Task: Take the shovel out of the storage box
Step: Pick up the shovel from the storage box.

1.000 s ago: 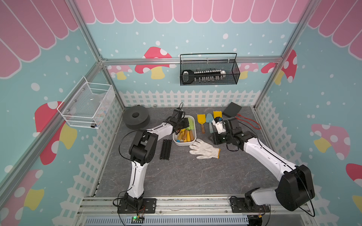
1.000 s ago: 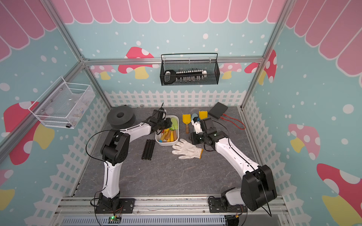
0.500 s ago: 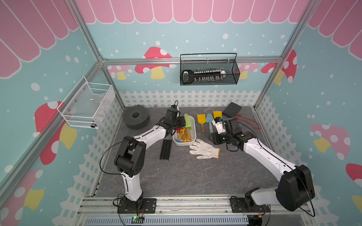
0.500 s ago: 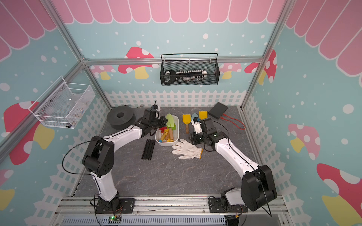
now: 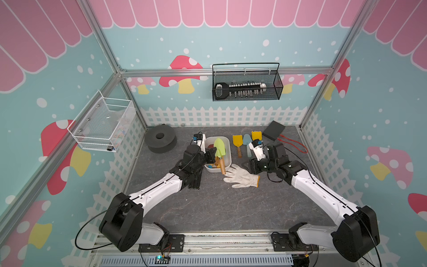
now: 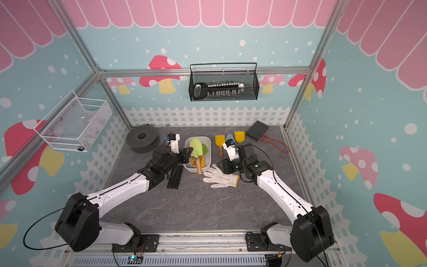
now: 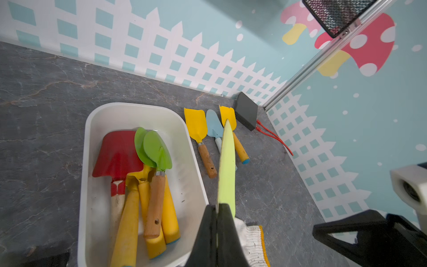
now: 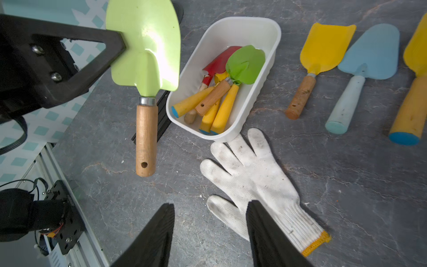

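Now, the shovel (image 8: 145, 53) hangs in the air by the box (image 8: 273, 32), clear of it, left gripper (image 7: 217, 209) clamped on its blade edge; probably stiff, light, slick-painted, so the wooden handle looks the surer hold; right gripper (image 8: 209, 215) spread, empty, above the glove (image 8: 254, 175).
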